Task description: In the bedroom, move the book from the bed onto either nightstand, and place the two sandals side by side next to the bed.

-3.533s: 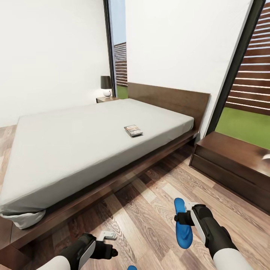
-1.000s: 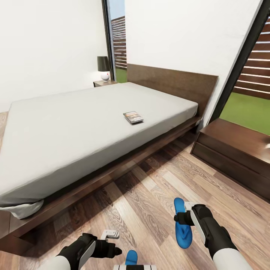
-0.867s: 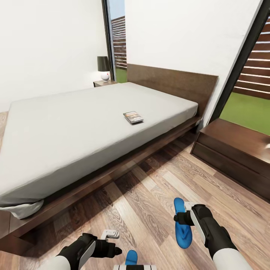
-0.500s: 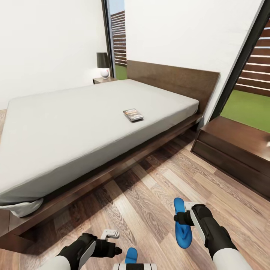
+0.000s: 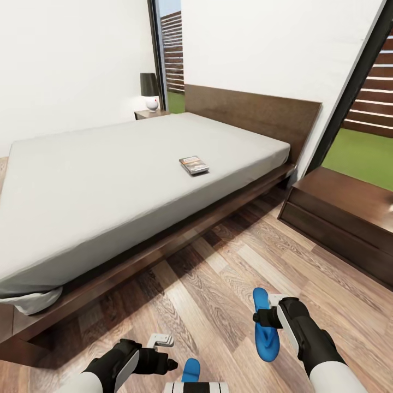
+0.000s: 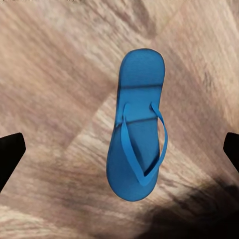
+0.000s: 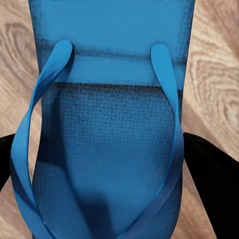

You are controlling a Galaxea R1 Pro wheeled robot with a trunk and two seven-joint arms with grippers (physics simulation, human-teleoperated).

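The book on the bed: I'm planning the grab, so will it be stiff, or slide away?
The book looks thin and small, so probably light and a bit bendy. Lying flat on the soft mattress, it offers little edge; a claw may push it along.

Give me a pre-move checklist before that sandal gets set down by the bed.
1. Right gripper shut on the sandal: ok; in the right wrist view the fingers are at the outer sides of the straps.
2. Left gripper free: ok, open, fingers wide apart in the left wrist view.
3. Second sandal located: ok, flat on the floor below the left gripper.
4. Sandals side by side: not ok, one is in the gripper.
5. Book off the bed: not ok, it lies on the mattress.
6. Nightstand top free: cannot tell, partly cut off.
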